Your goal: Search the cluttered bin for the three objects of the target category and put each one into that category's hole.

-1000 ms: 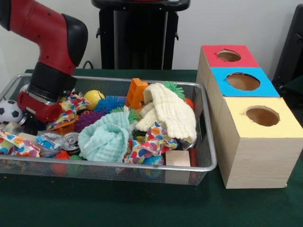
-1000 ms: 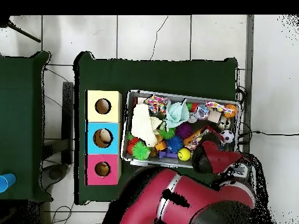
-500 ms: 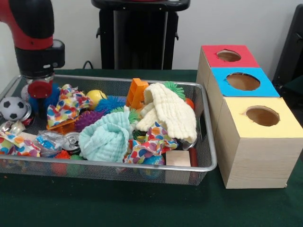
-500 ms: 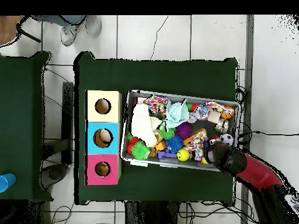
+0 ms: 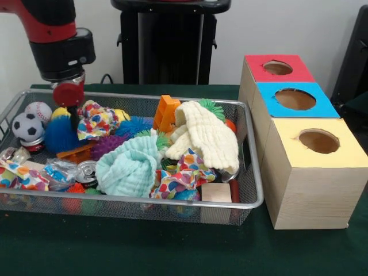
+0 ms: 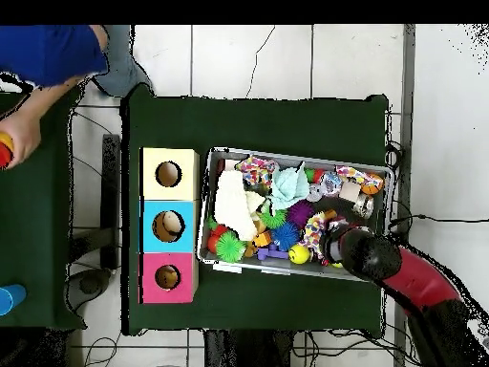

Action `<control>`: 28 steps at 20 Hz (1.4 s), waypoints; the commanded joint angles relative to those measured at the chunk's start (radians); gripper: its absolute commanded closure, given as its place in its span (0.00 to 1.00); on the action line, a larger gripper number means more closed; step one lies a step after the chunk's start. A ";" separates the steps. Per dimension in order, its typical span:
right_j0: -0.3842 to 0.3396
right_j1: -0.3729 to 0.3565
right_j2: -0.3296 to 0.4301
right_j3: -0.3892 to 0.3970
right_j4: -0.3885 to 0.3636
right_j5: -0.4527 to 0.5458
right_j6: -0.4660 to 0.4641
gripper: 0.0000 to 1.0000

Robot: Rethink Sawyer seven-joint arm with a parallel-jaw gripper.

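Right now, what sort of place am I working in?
Probably a robotics lab test bench: a green-covered table on tiled floor, a wire bin of toys and cloths, and three wooden boxes with coloured holed tops.

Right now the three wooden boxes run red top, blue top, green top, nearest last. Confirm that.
Not quite: the nearest wooden box has a yellow top, not green. The red-topped box and blue-topped box are as stated. The front view shows it.
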 commanded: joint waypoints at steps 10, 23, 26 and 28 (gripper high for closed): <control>0.563 0.204 -0.622 -0.237 -0.525 -0.440 0.139 1.00; 0.586 0.284 -0.703 -0.255 -0.361 -0.543 0.056 0.00; 0.526 0.156 -0.579 -0.222 -0.401 -0.391 -0.011 0.00; 0.492 0.048 -0.507 -0.178 -0.405 -0.287 -0.077 0.00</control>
